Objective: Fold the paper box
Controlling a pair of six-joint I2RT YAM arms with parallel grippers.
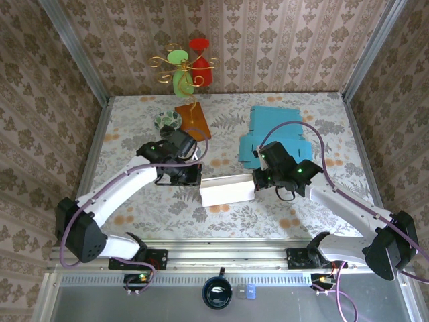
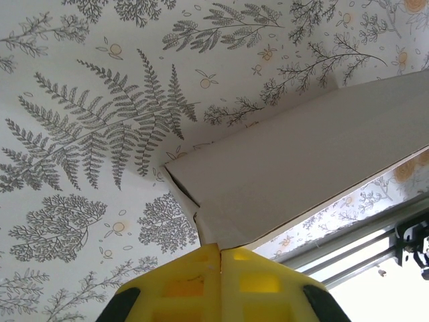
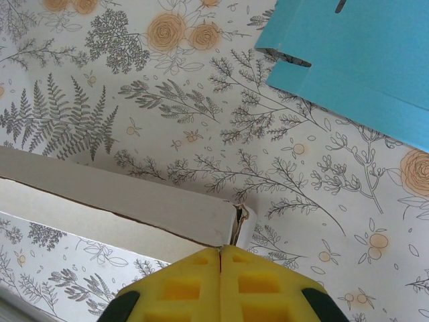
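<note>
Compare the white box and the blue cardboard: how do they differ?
Colour: the white box is white, the blue cardboard blue. Shape: the white box is partly folded into a long form; the blue cardboard lies flat. Handling: the left gripper and right gripper pinch the white box's ends; the blue cardboard is untouched. Both are paperboard.

The paper box (image 1: 226, 191) is coloured plain white; the desk (image 1: 134, 124) is patterned with grey ferns and orange flowers; the upper-right cardboard (image 1: 278, 131) is coloured blue.
</note>
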